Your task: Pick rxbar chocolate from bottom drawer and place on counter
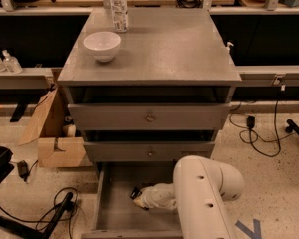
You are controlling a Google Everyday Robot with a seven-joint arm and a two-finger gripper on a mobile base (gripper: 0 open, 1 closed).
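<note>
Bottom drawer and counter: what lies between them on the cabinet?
In the camera view, two grey knobbed drawer fronts lie between counter and bottom drawer; the pincer is inside that drawer.

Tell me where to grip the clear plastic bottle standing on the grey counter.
Probably take the clear plastic bottle around its middle, coming level from the front-right: it stands upright, with the white round bowl front-left. The pincer is low in the open grey wooden bottom drawer.
</note>
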